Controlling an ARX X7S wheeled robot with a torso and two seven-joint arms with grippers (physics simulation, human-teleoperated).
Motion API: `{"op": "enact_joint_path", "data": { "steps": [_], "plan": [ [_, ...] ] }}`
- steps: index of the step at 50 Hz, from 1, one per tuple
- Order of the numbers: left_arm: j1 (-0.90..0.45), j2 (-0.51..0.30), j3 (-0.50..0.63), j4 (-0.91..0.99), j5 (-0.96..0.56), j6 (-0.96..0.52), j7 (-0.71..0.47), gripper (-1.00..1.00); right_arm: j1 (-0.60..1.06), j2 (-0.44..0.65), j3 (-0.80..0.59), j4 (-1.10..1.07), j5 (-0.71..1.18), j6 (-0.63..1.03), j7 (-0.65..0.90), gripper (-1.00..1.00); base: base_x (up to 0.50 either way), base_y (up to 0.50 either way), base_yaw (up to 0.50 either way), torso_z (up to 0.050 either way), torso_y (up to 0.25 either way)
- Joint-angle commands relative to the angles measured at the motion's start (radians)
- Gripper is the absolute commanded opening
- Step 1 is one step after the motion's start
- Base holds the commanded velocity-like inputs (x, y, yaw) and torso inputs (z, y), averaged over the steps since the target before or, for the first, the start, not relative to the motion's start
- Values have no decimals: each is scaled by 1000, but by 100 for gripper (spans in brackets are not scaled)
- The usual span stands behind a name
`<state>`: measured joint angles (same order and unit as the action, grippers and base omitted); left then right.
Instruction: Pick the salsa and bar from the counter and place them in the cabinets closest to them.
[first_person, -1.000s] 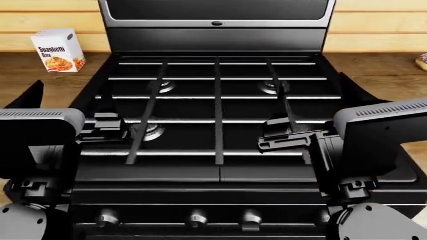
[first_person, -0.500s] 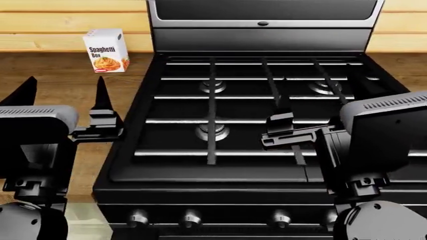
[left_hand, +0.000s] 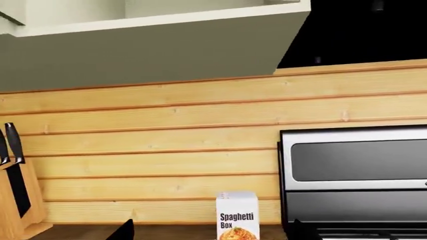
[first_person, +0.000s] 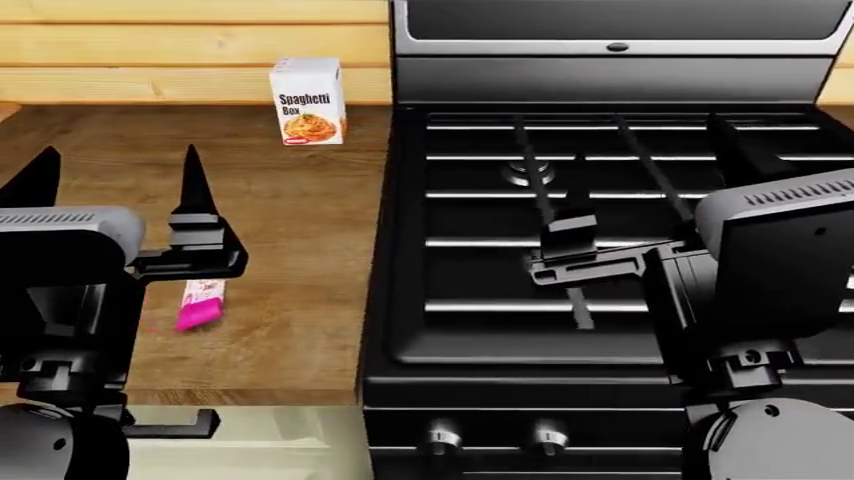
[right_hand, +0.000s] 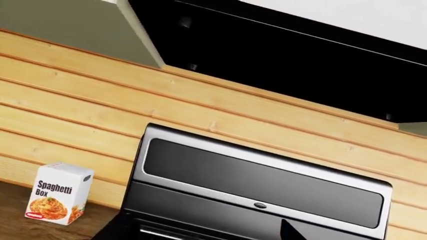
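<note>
Pink-wrapped, the bar (first_person: 202, 304) is seen near the bench's (first_person: 294, 250) front edge. The left end effector (first_person: 114, 175) is spread wide, empty; the right end effector is open too.

A spaghetti box (left_hand: 237, 216) stands against the plank wall (left_hand: 160, 160), just beside the stove (left_hand: 353, 175) at its 9 o'clock. A knife block (left_hand: 17, 200) sits at 9 o'clock. A cabinet (left_hand: 147, 45) hangs at 12.
</note>
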<state>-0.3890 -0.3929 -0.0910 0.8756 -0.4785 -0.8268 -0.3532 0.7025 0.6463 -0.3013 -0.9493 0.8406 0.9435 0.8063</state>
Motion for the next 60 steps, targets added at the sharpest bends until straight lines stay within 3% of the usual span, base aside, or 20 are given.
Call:
{"op": "enact_joint_path", "data": {
  "steps": [1, 7, 15, 27, 34, 60],
  "plan": [
    [4, -5, 0, 1, -4, 4, -5, 100, 2, 5, -4, -1, 2, -2, 6, 100, -1, 500, 0, 0, 0],
    [-1, -12, -3, 5, -10, -4, -7, 100, 14, 6, -4, 0, 16, 6, 10, 100, -1, 500, 0, 0, 0],
    [-107, -38, 42, -6, -19, -63, -6, 100, 144, 14, 47, 21, 163, 104, 33, 100, -1, 471, 0, 0, 0],
    [-294, -43, 132, -82, -35, -138, 16, 100, 303, 10, 141, 144, 414, 192, 86, 100, 0, 66, 0, 0, 0],
    [-371, -44, 169, -134, -41, -157, 39, 100, 356, 14, 144, 205, 443, 203, 63, 100, 0, 0, 0, 0, 0],
    [-399, -55, 164, -152, -50, -156, 40, 100, 424, 30, 144, 224, 526, 238, 114, 100, 262, 1, 0, 0, 0]
  ]
}}
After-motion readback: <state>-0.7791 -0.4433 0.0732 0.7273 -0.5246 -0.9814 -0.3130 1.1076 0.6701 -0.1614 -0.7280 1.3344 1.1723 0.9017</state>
